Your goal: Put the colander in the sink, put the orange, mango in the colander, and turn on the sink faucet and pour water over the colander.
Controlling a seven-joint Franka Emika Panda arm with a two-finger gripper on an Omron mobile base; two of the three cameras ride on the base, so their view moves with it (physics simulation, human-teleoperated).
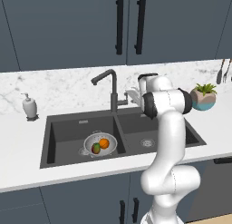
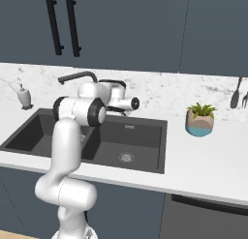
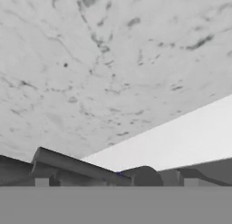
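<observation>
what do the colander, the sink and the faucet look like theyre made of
Colander: seemingly metal, silver-grey with a pale, lightly shiny inside.
Sink: dark grey and matte, with no glints; possibly composite or coated metal, the look leaves it open.
Sink faucet: dark grey, probably metal, with a faint sheen along the slim spout.
All is rendered, so these are guesses from colour and shine.

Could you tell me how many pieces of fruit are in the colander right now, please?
2: the orange and the mango lie side by side in the colander, in the sink's left basin.
</observation>
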